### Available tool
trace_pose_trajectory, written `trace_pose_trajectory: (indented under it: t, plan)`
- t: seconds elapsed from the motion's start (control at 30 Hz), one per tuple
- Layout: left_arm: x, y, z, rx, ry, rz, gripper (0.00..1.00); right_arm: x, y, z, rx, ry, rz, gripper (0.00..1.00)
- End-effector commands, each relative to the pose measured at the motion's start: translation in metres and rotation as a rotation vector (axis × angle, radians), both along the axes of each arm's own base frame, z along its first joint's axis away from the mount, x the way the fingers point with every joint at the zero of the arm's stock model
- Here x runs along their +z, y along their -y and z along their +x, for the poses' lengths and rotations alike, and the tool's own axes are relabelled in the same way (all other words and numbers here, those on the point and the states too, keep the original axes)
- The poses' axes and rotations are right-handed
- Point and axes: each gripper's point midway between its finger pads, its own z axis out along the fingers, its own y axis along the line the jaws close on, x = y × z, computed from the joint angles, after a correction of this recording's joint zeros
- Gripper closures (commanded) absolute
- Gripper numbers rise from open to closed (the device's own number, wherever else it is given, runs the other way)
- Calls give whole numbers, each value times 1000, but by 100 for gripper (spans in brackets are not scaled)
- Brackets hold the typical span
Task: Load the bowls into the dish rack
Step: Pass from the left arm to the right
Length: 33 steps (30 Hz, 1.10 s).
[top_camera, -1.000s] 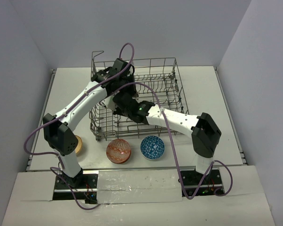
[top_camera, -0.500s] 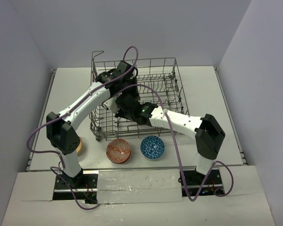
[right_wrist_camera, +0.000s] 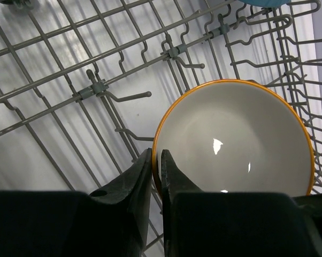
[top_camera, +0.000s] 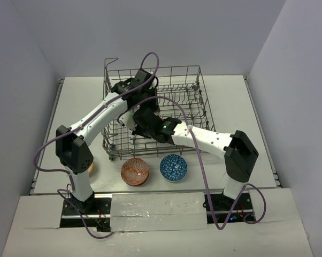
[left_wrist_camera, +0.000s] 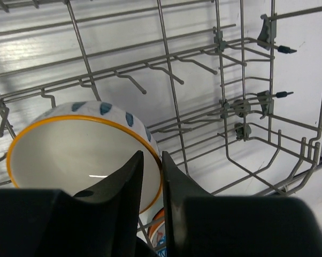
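The grey wire dish rack [top_camera: 197,81] stands at the back of the table, and both arms reach into it. In the left wrist view a white bowl [left_wrist_camera: 70,155] with an orange rim and blue spots is held above the tines [left_wrist_camera: 170,91]. My left gripper [left_wrist_camera: 152,155] straddles its rim, jaws slightly apart, open. My right gripper [right_wrist_camera: 155,152] is shut on the orange rim of a white bowl [right_wrist_camera: 236,139] held above the rack wires [right_wrist_camera: 97,88]. Both views show the same bowl. A red bowl [top_camera: 135,172] and a blue bowl [top_camera: 173,167] sit on the table before the rack.
A tan bowl [top_camera: 90,165] is half hidden behind the left arm's elbow at the near left. Another orange-rimmed piece [left_wrist_camera: 156,235] shows low in the rack under the left fingers. Purple cables loop over both arms. Walls close in the table on three sides.
My left jaws have parted a little around the bowl's rim. Both arms have shifted slightly deeper into the rack. The bowls on the table have not moved.
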Motion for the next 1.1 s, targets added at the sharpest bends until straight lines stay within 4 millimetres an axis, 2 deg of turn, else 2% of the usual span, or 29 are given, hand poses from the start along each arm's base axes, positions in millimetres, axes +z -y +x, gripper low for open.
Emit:
trace_pose_trajectory:
  t: [0.0, 0.5, 1.07]
  plan:
    - [5, -25, 29, 74, 95, 91, 75, 53, 13, 10, -108, 64, 138, 100]
    - [-11, -41, 43, 128, 100, 183, 73, 52, 13, 9, -105, 62, 139, 100]
    - [-19, -74, 66, 278, 113, 279, 68, 55, 16, 4, -103, 56, 158, 100]
